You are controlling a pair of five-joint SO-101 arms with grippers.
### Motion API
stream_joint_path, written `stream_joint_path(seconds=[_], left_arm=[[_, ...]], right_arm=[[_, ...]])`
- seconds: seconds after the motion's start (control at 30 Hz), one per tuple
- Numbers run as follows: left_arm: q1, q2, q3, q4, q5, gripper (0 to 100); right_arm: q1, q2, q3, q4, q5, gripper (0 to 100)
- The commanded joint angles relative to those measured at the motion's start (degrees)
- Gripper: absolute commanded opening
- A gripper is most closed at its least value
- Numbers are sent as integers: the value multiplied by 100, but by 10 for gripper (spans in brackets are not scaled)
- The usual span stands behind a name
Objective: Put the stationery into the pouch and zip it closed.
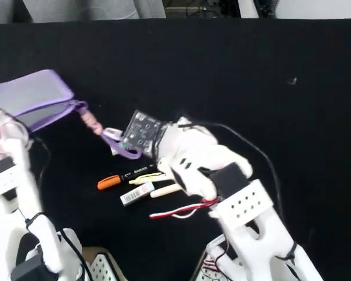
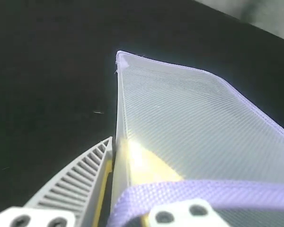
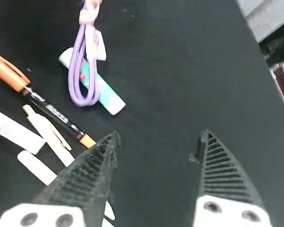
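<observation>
While the left end effector (image 2: 119, 179) is clamped on the edge of the purple pouch (image 1: 32, 96) at the left end of the tabletop (image 1: 251, 76), most of the job looks undone. The orange-capped marker (image 1: 126, 177), glue stick (image 3: 97, 85) and pale pens (image 3: 45, 127) lie loose outside it, near the pouch's strap (image 3: 80, 61). The right end effector (image 3: 156, 142) hangs over them, jaws wide apart, holding nothing. Filling and zipping remain, I'd judge.

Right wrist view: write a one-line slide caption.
Open end effector beside an orange-capped marker, white stick and purple strap.
</observation>
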Motion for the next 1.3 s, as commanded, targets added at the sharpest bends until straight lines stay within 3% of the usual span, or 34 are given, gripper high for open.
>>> stream_joint_path(seconds=[0.0, 0.4, 0.73, 0.97, 1.27], left_arm=[[-541, -9, -462, 229, 70, 28], [-1147, -9, -101, 475, 53, 28], [-1305, -9, 4, 492, 62, 28], [-1780, -9, -13, 440, 44, 28], [-1877, -9, -4, 448, 26, 28]], right_arm=[[-158, -4, 127, -440, 70, 253], [-624, 2237, 31, -1565, 352, 250], [-1240, 4145, -787, -1582, 343, 250], [-1530, 4541, -1033, -1582, 343, 250], [-1600, 5033, -1253, -1582, 308, 250]])
